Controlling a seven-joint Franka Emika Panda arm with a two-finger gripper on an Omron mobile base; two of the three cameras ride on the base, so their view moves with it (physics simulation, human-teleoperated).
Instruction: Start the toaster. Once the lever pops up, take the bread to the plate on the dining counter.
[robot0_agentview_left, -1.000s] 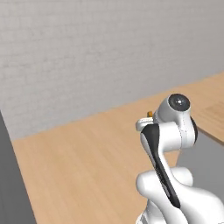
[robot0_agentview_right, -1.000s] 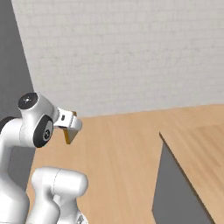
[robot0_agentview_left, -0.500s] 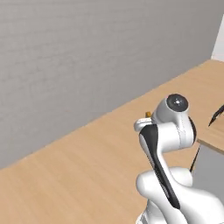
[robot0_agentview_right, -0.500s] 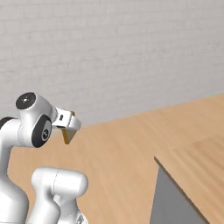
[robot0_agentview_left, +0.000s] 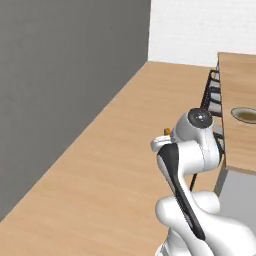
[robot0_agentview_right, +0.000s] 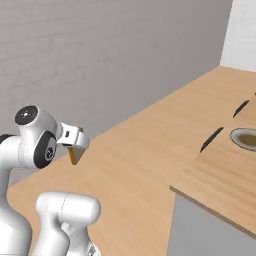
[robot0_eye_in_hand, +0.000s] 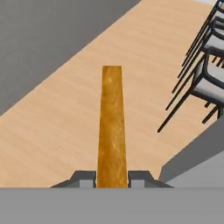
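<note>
Gripping bread (robot0_eye_in_hand: 111, 127) edge-on, end effector (robot0_eye_in_hand: 112, 178) clamped; plate (robot0_agentview_right: 247, 138) cut off on dining counter (robot0_agentview_right: 225, 175).

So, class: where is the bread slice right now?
The bread is clamped edge-on in the claw, carried above the wooden floor. In the hand view the dark-framed chairs stand to its right, beside the dining counter.
</note>
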